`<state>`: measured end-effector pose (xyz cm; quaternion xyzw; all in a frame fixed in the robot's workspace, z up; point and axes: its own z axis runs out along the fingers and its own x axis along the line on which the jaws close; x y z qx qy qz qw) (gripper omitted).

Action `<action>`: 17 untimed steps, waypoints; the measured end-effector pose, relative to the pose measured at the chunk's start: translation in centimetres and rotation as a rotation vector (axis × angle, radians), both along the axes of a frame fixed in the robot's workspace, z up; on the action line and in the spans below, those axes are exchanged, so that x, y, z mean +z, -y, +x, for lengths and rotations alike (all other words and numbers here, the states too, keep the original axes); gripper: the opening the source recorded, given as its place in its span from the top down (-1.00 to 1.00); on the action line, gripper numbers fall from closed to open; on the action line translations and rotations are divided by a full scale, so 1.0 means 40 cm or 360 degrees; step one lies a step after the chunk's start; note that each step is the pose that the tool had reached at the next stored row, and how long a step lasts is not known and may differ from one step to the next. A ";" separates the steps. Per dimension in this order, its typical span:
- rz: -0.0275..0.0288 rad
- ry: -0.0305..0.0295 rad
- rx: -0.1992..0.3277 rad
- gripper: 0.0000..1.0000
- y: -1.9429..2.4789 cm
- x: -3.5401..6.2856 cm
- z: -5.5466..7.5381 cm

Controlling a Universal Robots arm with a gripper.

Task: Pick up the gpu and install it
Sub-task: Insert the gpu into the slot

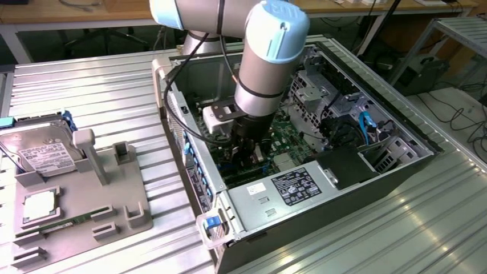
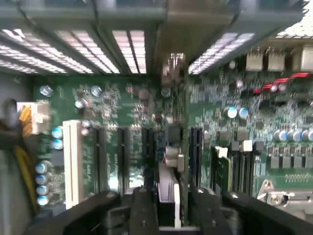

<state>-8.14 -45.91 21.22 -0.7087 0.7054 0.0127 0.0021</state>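
The arm reaches down into the open computer case point(image 1: 396, 149), its gripper point(image 1: 250, 149) low over the green motherboard point(image 2: 122, 105); in the wrist view the two dark fingers point(image 2: 144, 210) stand partly closed on the graphics card point(image 2: 168, 188), held edge-on between them; the card hangs just above the row of black slots point(image 2: 123, 147), beside a white slot point(image 2: 73, 161); outside the case, a hard drive point(image 1: 42, 151) rests on a grey tray point(image 1: 114, 197).

The arm point(image 1: 259, 63) reaches down into the open computer case point(image 1: 304, 188).
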 end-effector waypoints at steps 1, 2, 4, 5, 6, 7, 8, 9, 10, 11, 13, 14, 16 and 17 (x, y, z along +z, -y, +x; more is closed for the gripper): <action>-0.00038 -0.00019 0.0000 0.29 0.001 0.003 0.000; -0.00018 -0.00010 0.0000 0.29 0.000 0.003 0.000; -0.00018 0.00000 0.0000 0.29 0.001 0.012 0.000; -0.00028 0.00000 0.0000 0.29 0.001 0.021 0.000; -0.00023 0.00008 0.0000 0.29 0.000 0.032 0.000; -0.00024 0.00017 0.0000 0.29 0.001 0.042 0.000; -0.00025 0.00026 0.0000 0.29 0.001 0.055 0.000; -0.00023 0.00036 0.0000 0.29 0.000 0.069 0.000; -0.00025 0.00040 0.0000 0.29 0.000 0.080 0.000; -0.00022 0.00044 0.0000 0.29 0.000 0.091 0.000; -0.00027 0.00048 0.0000 0.29 0.000 0.114 0.000; -0.00032 0.00050 0.0000 0.29 0.000 0.126 0.000; -0.00042 0.00055 0.0000 0.29 0.000 0.148 0.000; -0.00048 0.00056 0.0000 0.29 0.000 0.161 0.000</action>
